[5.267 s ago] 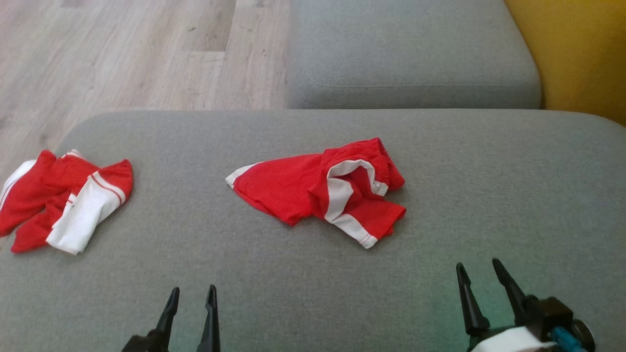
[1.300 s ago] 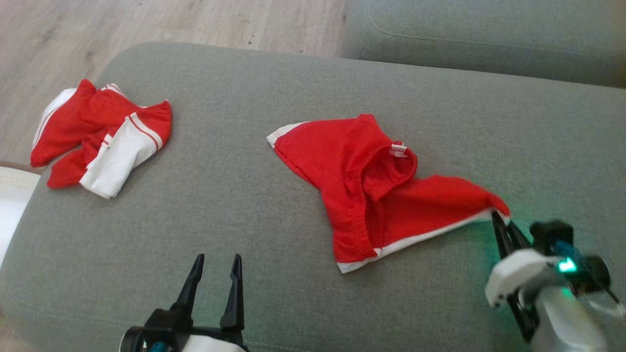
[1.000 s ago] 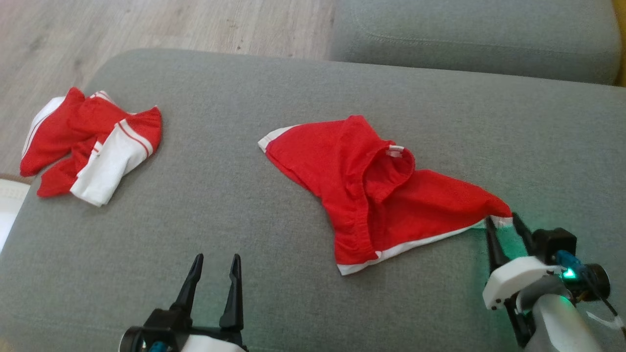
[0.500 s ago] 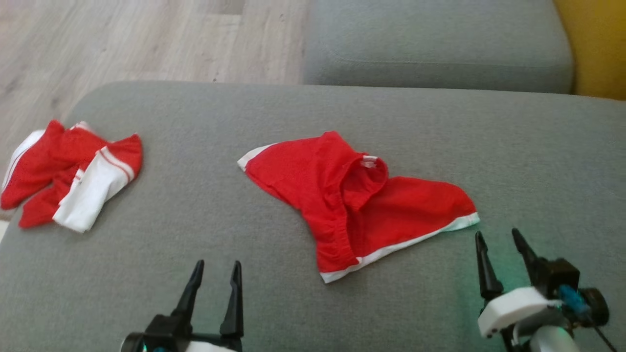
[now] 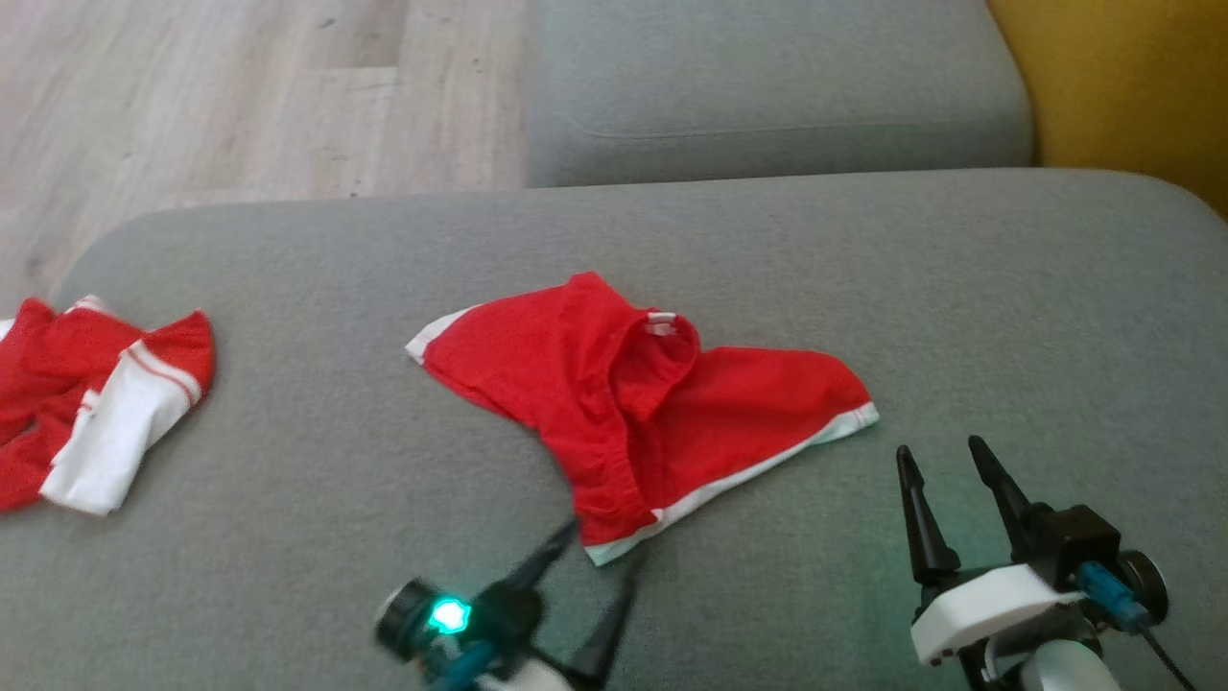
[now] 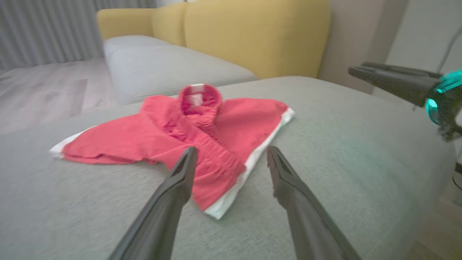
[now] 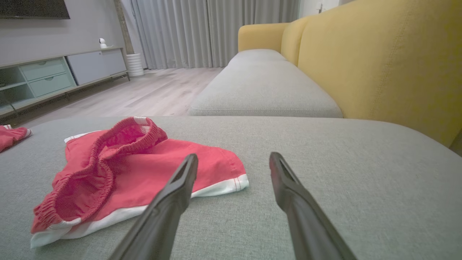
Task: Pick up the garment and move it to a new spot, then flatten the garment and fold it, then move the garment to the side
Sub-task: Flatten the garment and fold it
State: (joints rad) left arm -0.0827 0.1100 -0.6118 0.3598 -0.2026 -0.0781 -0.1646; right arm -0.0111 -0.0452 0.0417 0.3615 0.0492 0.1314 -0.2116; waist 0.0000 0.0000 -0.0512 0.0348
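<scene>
Red shorts with white hem trim (image 5: 624, 413) lie spread, untouched, on the grey fabric sofa seat (image 5: 288, 537). Left jaws, wide open and empty, flank the near white corner, dead ahead at twelve o'clock. Right jaws, equally wide and empty, stand clear of the right hem corner at eleven o'clock. The long axis runs nine to three, and the left jaws are nearer.

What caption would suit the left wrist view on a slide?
Open left pincer aimed at the near white-hemmed corner of red shorts lying spread on a grey cushion.
</scene>
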